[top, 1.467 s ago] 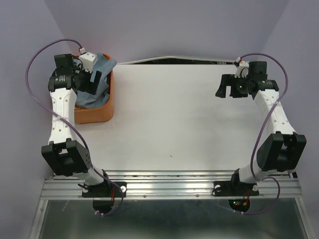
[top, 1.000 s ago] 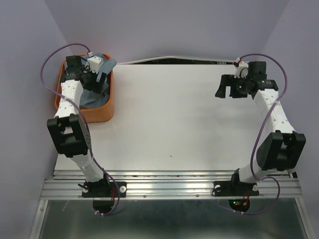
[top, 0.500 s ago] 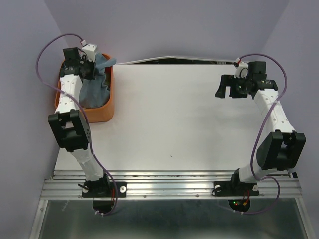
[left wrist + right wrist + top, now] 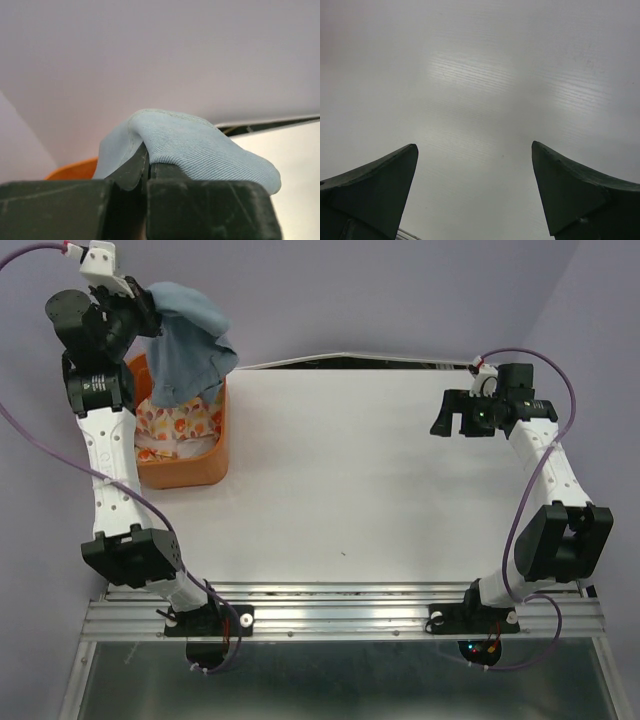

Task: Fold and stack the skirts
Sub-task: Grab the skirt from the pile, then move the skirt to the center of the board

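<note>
Hanging from left gripper (image 4: 145,302), pinched on its edge, light blue denim skirt (image 4: 192,340), floral skirt (image 4: 172,425) in orange basket (image 4: 196,468), right gripper (image 4: 474,150) spread above white table (image 4: 380,480), lilac walls (image 4: 350,290).

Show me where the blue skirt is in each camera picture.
Top external: upper left, blue skirt hanging from the left gripper over the basket.
Left wrist: centre, pinched in the shut fingers.
Right wrist: not in it.
Shared landmark: the orange basket, seen in top and left wrist views.
</note>
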Tool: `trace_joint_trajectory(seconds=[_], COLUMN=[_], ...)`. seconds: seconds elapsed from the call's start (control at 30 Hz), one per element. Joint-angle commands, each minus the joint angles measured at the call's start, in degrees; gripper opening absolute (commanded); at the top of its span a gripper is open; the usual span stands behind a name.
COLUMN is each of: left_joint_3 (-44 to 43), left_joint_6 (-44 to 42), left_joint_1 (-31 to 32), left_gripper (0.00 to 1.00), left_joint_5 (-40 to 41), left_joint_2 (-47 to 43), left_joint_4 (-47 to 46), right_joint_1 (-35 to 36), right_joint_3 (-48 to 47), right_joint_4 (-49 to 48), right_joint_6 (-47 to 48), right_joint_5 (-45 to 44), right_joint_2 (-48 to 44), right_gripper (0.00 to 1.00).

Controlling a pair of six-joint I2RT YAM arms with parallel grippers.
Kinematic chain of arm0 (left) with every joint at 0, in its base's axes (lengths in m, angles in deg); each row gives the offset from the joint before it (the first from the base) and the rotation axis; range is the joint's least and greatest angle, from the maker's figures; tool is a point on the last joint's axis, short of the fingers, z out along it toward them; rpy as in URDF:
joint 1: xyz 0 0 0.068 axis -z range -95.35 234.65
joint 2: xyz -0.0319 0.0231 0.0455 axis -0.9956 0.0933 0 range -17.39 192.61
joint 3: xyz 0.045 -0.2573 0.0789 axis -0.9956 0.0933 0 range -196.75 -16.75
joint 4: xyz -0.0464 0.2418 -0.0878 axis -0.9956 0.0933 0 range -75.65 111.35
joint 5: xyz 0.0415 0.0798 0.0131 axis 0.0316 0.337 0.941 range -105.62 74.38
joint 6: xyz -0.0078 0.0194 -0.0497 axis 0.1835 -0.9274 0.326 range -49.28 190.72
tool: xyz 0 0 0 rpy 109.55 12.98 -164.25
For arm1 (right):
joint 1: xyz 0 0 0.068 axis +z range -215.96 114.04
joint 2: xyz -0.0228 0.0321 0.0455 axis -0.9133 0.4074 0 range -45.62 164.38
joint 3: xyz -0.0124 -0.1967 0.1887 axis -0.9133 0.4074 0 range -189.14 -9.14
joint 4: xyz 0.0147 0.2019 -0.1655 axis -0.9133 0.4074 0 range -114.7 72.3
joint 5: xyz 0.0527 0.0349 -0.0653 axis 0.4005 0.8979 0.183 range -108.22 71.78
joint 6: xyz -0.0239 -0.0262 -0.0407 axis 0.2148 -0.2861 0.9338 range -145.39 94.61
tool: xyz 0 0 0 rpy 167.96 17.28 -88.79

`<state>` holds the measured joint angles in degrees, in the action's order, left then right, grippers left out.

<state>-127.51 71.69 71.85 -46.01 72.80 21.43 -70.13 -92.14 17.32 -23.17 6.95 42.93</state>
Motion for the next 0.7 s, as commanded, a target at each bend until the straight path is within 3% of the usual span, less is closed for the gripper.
trace_joint_trajectory(seconds=[0.0, 0.07, 0.23, 0.27, 0.37, 0.67], left_joint_3=[-2.7, -3.6, -6.7, -4.6, 2.0, 19.9], left_joint_6=[12.8, 15.5, 10.7, 7.8, 6.7, 4.7], left_joint_1=[1.4, 4.1, 12.4, 17.1, 22.8, 36.9], left_gripper=[0.0, 0.0, 0.0, 0.0, 0.0, 0.0], left_joint_5=[-6.9, -8.1, -7.6, -6.8, -4.6, 4.9], left_joint_2=[-5.7, -6.3, -5.6, -5.9, -6.3, -3.5], left_joint_4=[-22.3, -27.1, -22.1, -20.5, -19.0, -15.5], right_joint_1=[-0.2, -0.2, -0.2, -0.2, -0.2, -0.2], right_joint_3=[-2.5, -2.8, -3.1, -3.2, -3.1, -0.5], right_joint_4=[-0.7, -0.7, -0.6, -0.5, -0.4, 0.6], right_joint_6=[-0.8, -1.0, -1.0, -1.0, -0.8, 1.6], right_joint_5=[1.8, 2.3, 3.2, 3.2, 3.6, 5.7], right_joint_2=[-0.6, -0.5, -0.6, -0.5, -0.7, -2.5], right_gripper=[1.0, 1.0, 1.0, 1.0, 1.0, 1.0])
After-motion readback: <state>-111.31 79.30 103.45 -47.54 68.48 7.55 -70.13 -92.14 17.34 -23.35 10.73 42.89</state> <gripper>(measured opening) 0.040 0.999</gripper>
